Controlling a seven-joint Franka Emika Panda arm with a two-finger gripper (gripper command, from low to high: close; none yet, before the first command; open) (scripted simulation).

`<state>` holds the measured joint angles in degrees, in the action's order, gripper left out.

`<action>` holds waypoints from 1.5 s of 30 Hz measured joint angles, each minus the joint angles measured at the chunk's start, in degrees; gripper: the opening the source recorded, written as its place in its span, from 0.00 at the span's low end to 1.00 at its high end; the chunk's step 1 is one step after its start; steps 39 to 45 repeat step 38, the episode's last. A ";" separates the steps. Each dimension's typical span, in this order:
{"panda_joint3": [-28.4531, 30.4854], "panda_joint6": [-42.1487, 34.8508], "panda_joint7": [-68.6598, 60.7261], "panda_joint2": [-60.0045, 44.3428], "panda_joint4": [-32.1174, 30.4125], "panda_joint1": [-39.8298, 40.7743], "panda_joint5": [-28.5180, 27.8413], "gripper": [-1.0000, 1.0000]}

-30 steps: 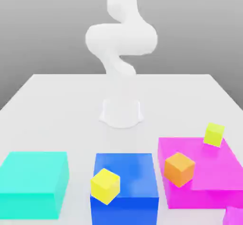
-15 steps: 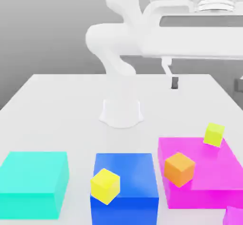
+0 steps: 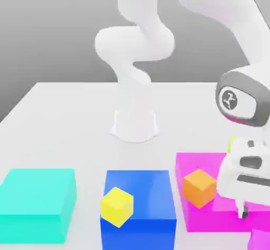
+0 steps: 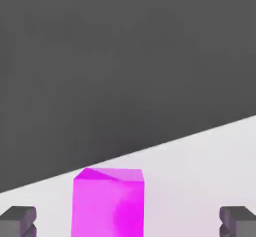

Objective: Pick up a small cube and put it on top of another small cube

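Exterior view faces the arm across the table; hand view looks along it.

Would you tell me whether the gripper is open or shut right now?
Open: the gripper has its grey fingertips far apart, flanking the small magenta cube.

No words, numbers or brand names can be read anywhere. The one sign is a small round emblem on the dark grey cap of the arm's wrist joint, at the exterior view's right: a dark grey circle with a white squiggle inside, perhaps a maker's logo, though its shape is too blurred to make out as letters. The coloured blocks and cubes carry no markings.
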<state>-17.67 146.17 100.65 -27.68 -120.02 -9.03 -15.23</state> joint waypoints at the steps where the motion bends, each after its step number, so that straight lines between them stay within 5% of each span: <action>1: 0.65 1.33 0.76 -2.06 0.45 -0.67 -0.67 0.50; 3: 2.33 4.33 2.03 -6.20 1.40 -2.12 -2.18 0.50; 4: 2.82 5.21 2.40 -7.41 1.67 -2.52 -2.66 0.00; 15: 0.28 -0.05 -0.09 -0.13 -0.17 -0.21 0.71 0.00; 29: 8.84 -12.56 -19.94 28.14 -14.22 20.46 14.67 0.00; 33: 8.92 -7.88 -21.43 27.00 -17.56 22.52 15.17 0.00; 34: 8.78 -5.64 -21.22 25.45 -18.26 22.34 14.83 1.00; 45: 8.78 -5.64 -21.22 25.45 -18.26 22.24 14.83 1.00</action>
